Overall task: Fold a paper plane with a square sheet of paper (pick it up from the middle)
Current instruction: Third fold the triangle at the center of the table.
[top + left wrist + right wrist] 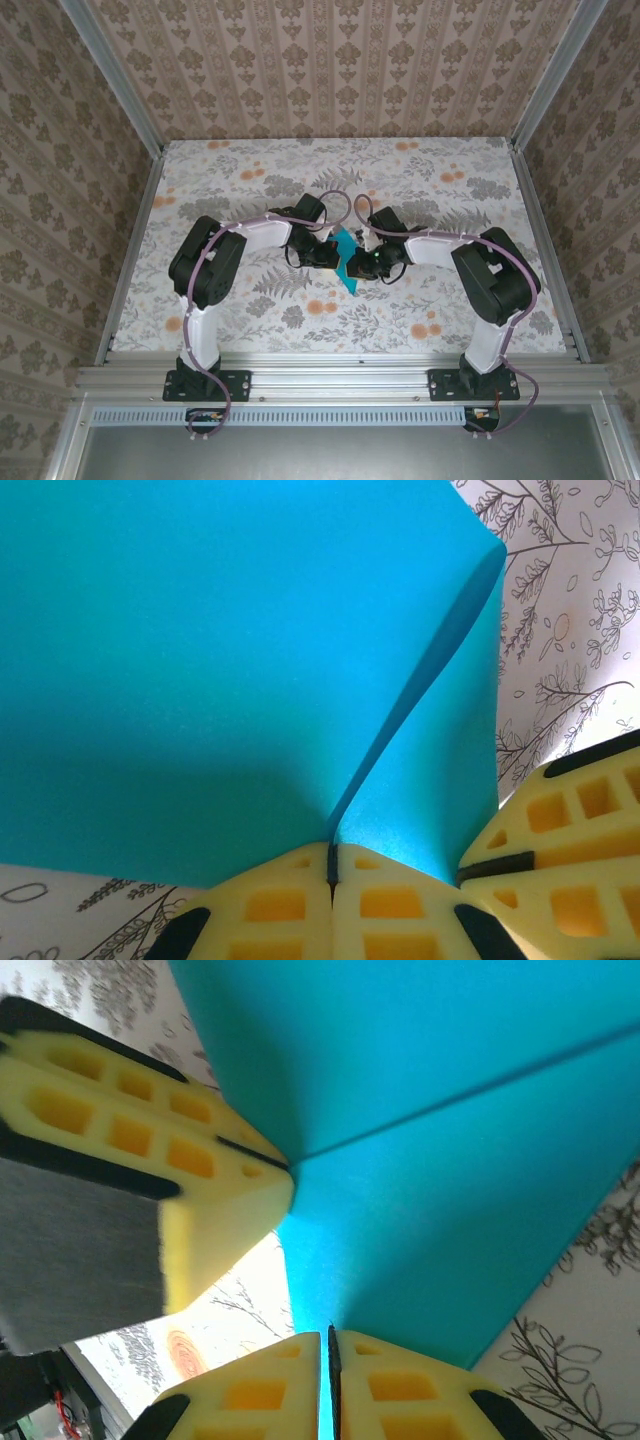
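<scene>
The square sheet of paper (347, 264) is teal and hangs just above the middle of the table, pinched from the left side. My left gripper (326, 253) is shut on its edge from the left. My right gripper (368, 262) reaches it, slightly open, from the right. In the left wrist view the paper (200, 660) bends along a sharp crease that runs down into the closed left gripper (332, 865), with the right gripper's yellow fingers (565, 845) beside it. The right wrist view has the creased paper (450, 1110) entering the slightly open right gripper (327, 1360), the left fingers (150, 1135) close by. It is a bent sheet, not a paper plane.
The floral tablecloth (250, 190) spreads around both arms. Patterned walls and metal posts (135, 250) close in the left, right and back. An aluminium rail (340, 375) carries the arm bases along the near edge.
</scene>
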You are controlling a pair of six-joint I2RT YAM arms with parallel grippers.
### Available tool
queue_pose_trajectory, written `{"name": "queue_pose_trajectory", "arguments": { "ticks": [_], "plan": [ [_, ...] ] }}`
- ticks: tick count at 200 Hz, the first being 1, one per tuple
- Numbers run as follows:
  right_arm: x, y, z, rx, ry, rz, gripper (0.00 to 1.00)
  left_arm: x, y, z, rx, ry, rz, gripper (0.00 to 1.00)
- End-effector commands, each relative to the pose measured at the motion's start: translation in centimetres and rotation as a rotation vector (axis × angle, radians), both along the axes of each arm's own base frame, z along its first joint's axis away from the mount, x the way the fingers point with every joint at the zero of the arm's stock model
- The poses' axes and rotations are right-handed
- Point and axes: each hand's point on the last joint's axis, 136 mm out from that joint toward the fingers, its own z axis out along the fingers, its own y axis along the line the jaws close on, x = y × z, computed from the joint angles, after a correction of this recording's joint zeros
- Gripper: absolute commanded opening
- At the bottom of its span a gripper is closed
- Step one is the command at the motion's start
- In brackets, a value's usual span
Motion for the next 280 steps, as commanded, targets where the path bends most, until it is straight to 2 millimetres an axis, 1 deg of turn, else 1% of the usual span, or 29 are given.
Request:
{"name": "queue_pose_trajectory", "arguments": {
  "ticks": [1,23,48,91,110,139,152,221,280],
  "plan": [
    [-1.1,-0.7,-1.2,-0.046,0.039,-0.003,0.13,-2.6,4.4,-5.6,0.228,0.106,0.001,0.02],
    [-1.5,-1.1,-1.7,-0.067,0.052,0.008,0.14,-2.7,4.4,-5.4,0.228,0.105,-0.001,0.03],
    [-1.9,-1.4,-1.7,-0.081,0.052,0.015,0.13,-2.6,4.5,-5.3,0.229,0.103,-0.005,0.03],
    [-3.3,-1.8,-2.2,-0.113,0.068,0.039,0.13,-2.8,4.4,-5.3,0.23,0.108,-0.016,0.02],
    [-3.4,-1.7,-1.7,-0.111,0.058,0.04,0.13,-2.8,4.3,-5.3,0.229,0.109,-0.017,0.02],
    [-3.1,-0.2,0.3,-0.02,0.041,0.032,0.13,-2.9,4.2,-5.3,0.23,0.11,-0.023,0.02],
    [-3.0,0.3,0.8,0.003,0.034,0.029,0.13,-2.9,4.2,-5.3,0.231,0.109,-0.023,0.02],
    [-3.6,1.2,-0.8,-0.001,0.07,0.054,0.13,-3.0,4.2,-5.4,0.233,0.111,-0.024,0.02],
    [-5.0,-0.5,-2.0,-0.109,0.09,0.095,0.13,-2.9,4.2,-5.5,0.232,0.112,-0.024,0.02]
  ]
}}
